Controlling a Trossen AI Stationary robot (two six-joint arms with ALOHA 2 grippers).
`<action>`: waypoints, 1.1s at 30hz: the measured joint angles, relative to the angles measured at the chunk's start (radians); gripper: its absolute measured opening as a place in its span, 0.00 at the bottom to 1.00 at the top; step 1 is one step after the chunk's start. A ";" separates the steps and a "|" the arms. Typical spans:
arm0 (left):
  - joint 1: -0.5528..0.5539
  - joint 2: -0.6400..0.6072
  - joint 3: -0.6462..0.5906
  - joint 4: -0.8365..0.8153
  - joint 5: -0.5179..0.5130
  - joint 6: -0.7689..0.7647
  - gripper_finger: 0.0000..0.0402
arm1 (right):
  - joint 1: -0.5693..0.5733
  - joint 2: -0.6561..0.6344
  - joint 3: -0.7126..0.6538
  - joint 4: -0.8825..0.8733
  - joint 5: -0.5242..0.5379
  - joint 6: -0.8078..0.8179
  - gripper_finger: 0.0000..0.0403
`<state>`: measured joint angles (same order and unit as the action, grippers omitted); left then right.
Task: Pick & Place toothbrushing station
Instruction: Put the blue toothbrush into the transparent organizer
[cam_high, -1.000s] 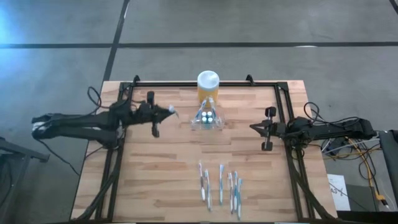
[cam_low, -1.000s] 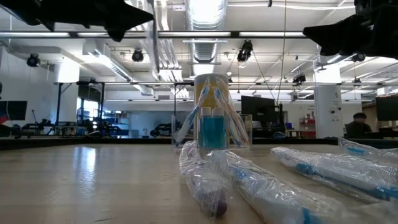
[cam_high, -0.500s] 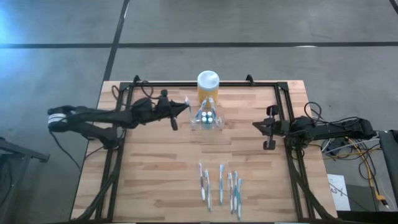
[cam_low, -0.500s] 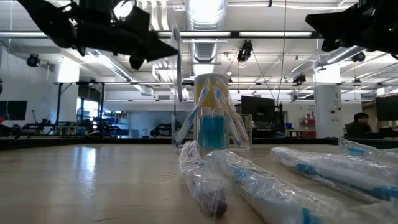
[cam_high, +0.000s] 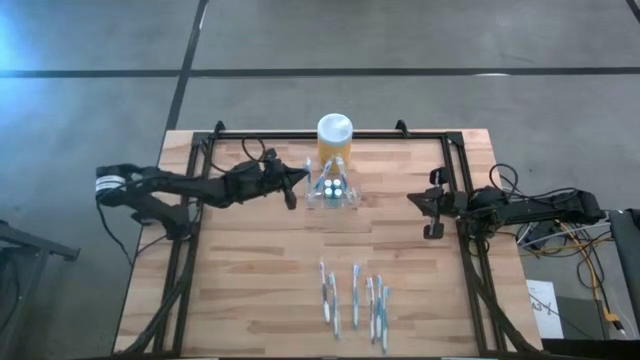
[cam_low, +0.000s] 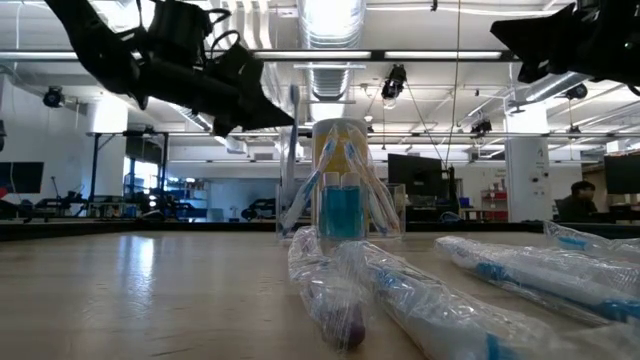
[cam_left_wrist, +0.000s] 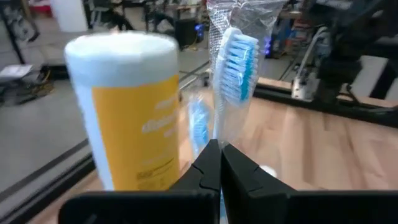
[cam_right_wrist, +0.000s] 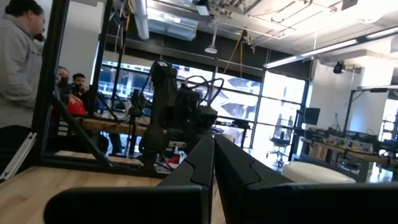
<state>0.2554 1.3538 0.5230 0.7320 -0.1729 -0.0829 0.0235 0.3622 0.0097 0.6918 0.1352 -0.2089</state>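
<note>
The clear toothbrush holder (cam_high: 331, 189) stands at the table's far middle, in front of a yellow jar with a white lid (cam_high: 334, 135). In the low view the holder (cam_low: 341, 208) has wrapped toothbrushes leaning in it. My left gripper (cam_high: 297, 180) is just left of the holder, shut on a plastic-wrapped toothbrush (cam_left_wrist: 234, 59) with blue and white bristles. My right gripper (cam_high: 410, 203) is shut and empty, above the table's right side. My left gripper pinches the wrapped toothbrush between its two fingers, on the handle (cam_left_wrist: 217, 134) below the head. The fingers come level from the table's left and lie across it. The toothbrush (cam_low: 293, 150) stands upright, head up, clear of the table, beside the holder.
Several wrapped toothbrushes (cam_high: 352, 300) lie side by side near the table's front edge, close to the low camera (cam_low: 400, 290). A black frame (cam_high: 455, 160) runs round the table. People show in the room beyond.
My left gripper has gone toward the table's right edge and down, carrying the wrapped toothbrush up to the holder's left side. The toothbrush has stayed upright in the hold.
</note>
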 joint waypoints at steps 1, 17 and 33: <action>0.001 0.011 0.000 0.001 -0.013 -0.006 0.00 | 0.000 0.000 0.000 0.000 0.000 0.000 0.02; 0.010 0.208 0.000 0.071 -0.119 -0.140 0.00 | 0.000 0.000 0.000 0.000 0.001 -0.036 0.02; 0.012 0.198 -0.005 0.051 -0.138 -0.143 0.06 | 0.000 0.000 0.000 0.026 0.026 -0.091 0.02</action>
<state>0.2672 1.5519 0.5175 0.7825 -0.3105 -0.2260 0.0237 0.3618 0.0097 0.7179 0.1612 -0.2994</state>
